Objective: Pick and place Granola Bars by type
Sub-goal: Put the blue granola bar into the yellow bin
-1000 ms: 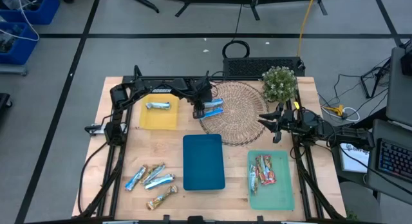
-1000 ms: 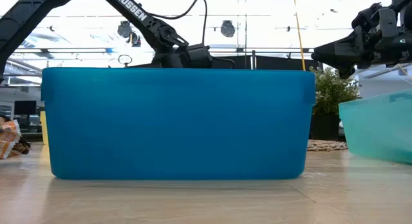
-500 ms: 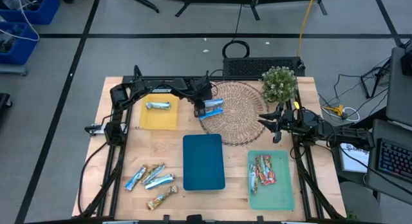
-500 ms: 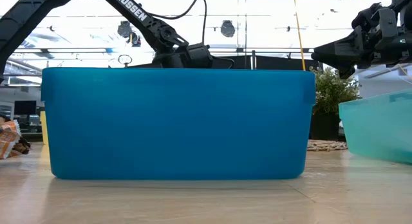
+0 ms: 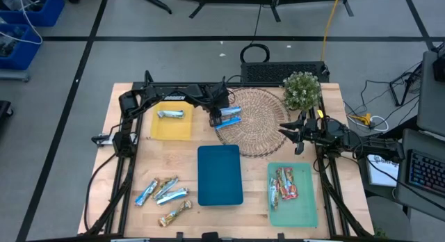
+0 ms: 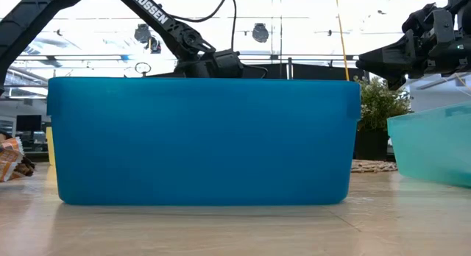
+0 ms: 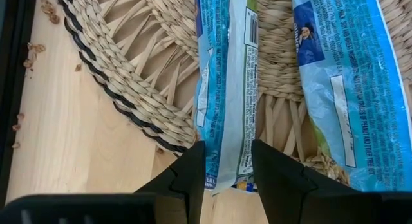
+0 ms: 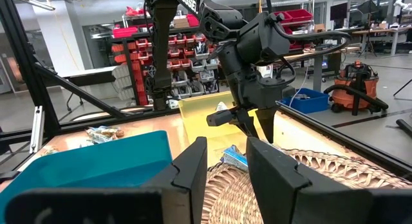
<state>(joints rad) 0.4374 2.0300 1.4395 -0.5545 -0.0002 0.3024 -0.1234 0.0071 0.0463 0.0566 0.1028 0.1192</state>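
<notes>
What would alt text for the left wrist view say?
The left claw straddles the end of a blue-and-silver granola bar lying on a woven mat, fingers either side. A second blue bar lies beside it.

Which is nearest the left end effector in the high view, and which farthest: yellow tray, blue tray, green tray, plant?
Measured from the left end effector, over the woven mat's left edge:
1. Yellow tray, just to its left.
2. Blue tray, below it, mid-table.
3. Plant, at the back right.
4. Green tray, front right.
</notes>
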